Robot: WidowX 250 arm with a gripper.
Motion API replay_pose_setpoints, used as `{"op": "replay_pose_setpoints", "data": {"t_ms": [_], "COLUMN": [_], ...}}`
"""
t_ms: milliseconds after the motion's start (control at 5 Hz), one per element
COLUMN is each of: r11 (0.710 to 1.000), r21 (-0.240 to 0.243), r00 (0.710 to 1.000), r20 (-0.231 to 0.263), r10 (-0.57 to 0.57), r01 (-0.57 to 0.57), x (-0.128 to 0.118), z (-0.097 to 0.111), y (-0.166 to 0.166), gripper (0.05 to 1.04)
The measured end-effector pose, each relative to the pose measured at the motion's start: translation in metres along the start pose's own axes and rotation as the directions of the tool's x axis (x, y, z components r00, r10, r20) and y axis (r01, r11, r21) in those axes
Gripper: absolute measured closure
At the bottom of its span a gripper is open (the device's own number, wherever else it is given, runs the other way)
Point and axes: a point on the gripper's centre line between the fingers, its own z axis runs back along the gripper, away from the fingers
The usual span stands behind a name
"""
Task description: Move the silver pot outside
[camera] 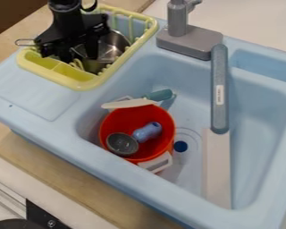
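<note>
Metal loop (24,42) at left edge of yellow dish rack (82,84). Gripper (78,54) hanging down into rack, fingers apart, bit of metal between. Silver pot (114,46) inside rack, just beside right finger. In sink (146,71), red bucket (119,118) holding grey cup (122,144) and blue-purple thing (148,132); blue cap (180,146) right of bucket. Grey-blue-handled knife (219,112) farther right.
</note>
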Motion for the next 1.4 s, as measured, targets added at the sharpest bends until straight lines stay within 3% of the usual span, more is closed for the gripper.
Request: {"op": "replay_pose_setpoints", "data": {"t_ms": [200,400,800,1000,1400], "r11": [1.0,1.0,0.998,0.995,0.992], "r21": [0.001,0.004,-0.063,-0.094,-0.119], "r00": [1.0,1.0,1.0,1.0,0.999], "r20": [0.007,0.003,0.002,-0.008,0.03], "r10": [-0.005,-0.019,0.002,0.029,0.039], "r01": [0.005,0.019,-0.002,-0.03,-0.035], "x": [-0.001,-0.001,0.002,0.002,0.003], "z": [0.0,-0.001,0.007,0.017,0.049], "y": [0.002,0.003,-0.005,-0.006,-0.003], "gripper": [0.832,0.941,1.017,1.02,1.022]}}
